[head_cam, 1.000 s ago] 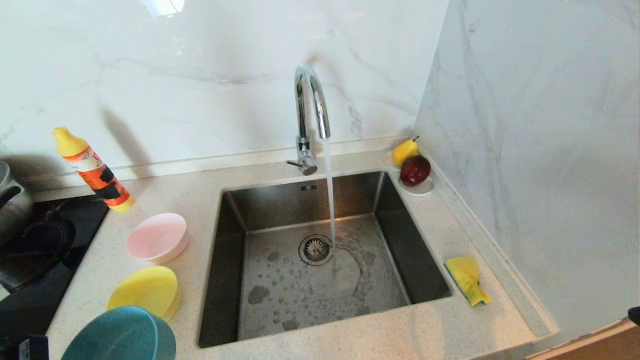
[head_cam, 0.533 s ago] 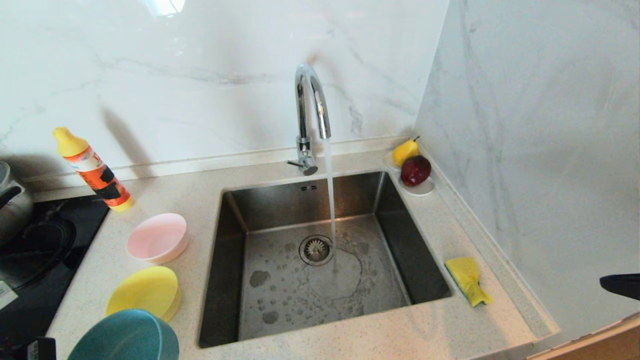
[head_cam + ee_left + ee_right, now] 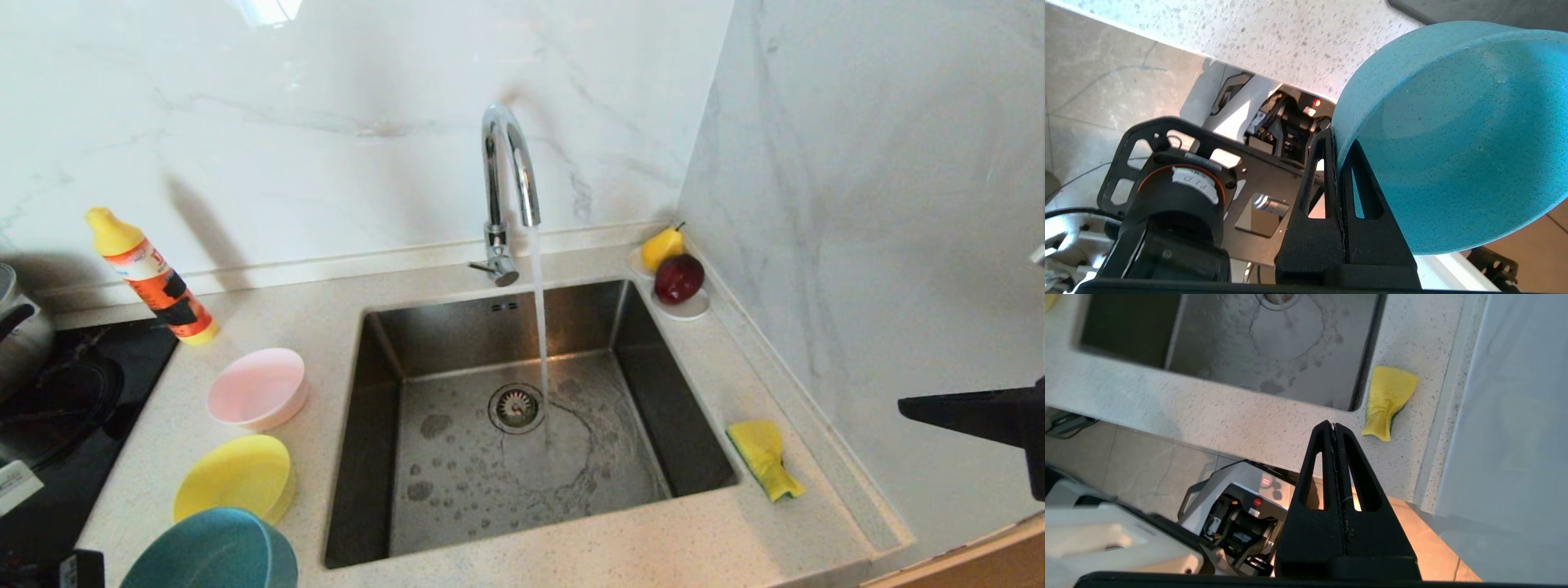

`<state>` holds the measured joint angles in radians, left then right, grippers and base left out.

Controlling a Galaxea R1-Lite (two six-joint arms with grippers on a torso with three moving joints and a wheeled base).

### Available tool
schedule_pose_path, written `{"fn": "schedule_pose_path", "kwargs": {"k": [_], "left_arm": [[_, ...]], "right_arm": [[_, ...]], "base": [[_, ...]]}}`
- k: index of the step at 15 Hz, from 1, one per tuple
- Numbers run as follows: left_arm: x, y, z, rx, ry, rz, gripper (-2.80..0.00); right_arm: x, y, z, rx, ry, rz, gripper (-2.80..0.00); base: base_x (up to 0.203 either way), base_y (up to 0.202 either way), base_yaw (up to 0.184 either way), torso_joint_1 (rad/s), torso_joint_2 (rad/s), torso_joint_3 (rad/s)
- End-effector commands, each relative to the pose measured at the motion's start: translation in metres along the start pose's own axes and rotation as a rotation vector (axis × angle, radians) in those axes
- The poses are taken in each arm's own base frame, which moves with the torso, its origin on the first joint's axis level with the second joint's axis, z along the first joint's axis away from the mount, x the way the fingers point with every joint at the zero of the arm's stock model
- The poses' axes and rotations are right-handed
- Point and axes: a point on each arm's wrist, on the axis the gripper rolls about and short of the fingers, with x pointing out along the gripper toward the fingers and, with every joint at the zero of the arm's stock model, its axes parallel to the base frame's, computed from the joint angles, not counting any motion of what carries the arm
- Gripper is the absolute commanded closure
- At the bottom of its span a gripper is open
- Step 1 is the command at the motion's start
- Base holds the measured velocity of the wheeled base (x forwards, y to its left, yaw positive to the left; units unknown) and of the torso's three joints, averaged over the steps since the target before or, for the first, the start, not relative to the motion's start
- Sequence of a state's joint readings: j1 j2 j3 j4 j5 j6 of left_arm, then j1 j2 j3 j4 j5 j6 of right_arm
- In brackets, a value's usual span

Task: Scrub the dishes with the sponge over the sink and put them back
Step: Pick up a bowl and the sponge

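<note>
Right gripper [image 3: 906, 406] has come further into view, jaws closed, empty, sponge [image 3: 1387, 401] just beyond them. Left gripper [image 3: 1336, 134] jaws clamp blue bowl [image 3: 1457, 139] rim. Sink [image 3: 694, 441] holds running water.

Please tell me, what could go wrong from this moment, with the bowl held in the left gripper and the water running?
1. The left gripper pinches only the thin rim of the blue bowl, so the bowl may slip or swing.
2. The right gripper is shut and apart from the sponge; unless it opens, it may push the sponge into the sink.
3. Water from the tap may splash off the bowl onto the counter.
</note>
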<state>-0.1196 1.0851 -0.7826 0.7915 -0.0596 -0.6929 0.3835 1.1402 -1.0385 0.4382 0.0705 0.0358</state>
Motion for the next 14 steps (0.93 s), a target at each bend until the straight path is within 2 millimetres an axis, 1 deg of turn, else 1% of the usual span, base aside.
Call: {"fn": "schedule_pose_path", "kwargs": {"k": [1, 5, 9, 12, 14], "left_arm": [[0.003, 0.001, -0.001, -0.006, 0.009, 0.007, 0.00], [0.013, 0.004, -0.004, -0.007, 0.011, 0.005, 0.00], [0.011, 0.003, -0.003, -0.007, 0.001, 0.001, 0.00], [0.012, 0.002, -0.001, -0.004, -0.007, -0.009, 0.00], [0.012, 0.002, -0.001, -0.003, -0.006, -0.008, 0.00]], "right_arm": [[0.015, 0.004, 0.000, 0.005, 0.050, 0.010, 0.00], [0.034, 0.009, -0.001, 0.043, 0.106, -0.042, 0.00], [0.052, 0.009, -0.005, 0.076, 0.168, -0.054, 0.00], [0.068, 0.008, -0.018, 0.089, 0.196, -0.061, 0.00], [0.084, 0.005, -0.032, 0.078, 0.222, -0.136, 0.00]], "base": [[0.000, 0.000, 0.000, 0.000, 0.00, 0.000], [0.000, 0.000, 0.000, 0.000, 0.00, 0.000], [0.000, 0.000, 0.000, 0.000, 0.00, 0.000], [0.000, 0.000, 0.000, 0.000, 0.00, 0.000], [0.000, 0.000, 0.000, 0.000, 0.00, 0.000]]}}
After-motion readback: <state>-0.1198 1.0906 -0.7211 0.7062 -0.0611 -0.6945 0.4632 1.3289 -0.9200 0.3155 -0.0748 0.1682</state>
